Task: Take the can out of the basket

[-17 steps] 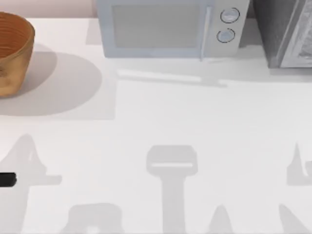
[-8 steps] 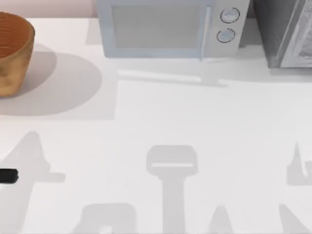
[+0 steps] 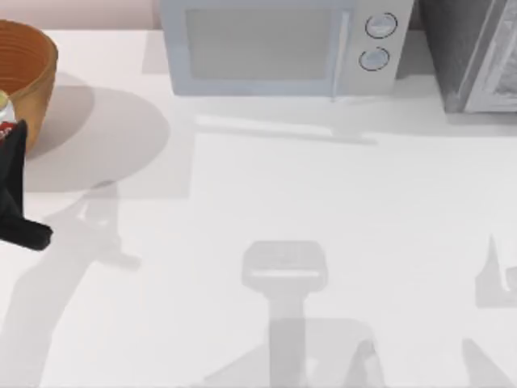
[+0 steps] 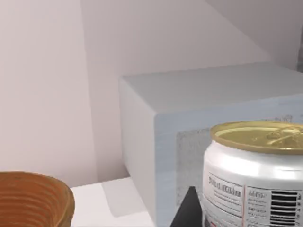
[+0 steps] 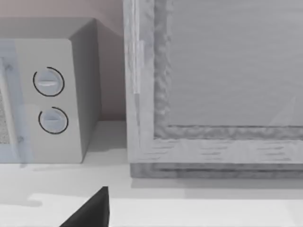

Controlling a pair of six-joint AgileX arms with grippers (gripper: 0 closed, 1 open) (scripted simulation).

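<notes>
One can, gold-topped with a white label, is held upright in the left claw just in front of the basket, lifted clear of its rim, left of the microwave standing at the counter's back edge.

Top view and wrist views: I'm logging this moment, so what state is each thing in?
can: upright, held beside a finger of the left gripper, higher than the basket's rim
basket: upright at the table's far left
microwave: door shut
grey cabinet: stands right of the microwave
right gripper: one dark finger above the table
</notes>
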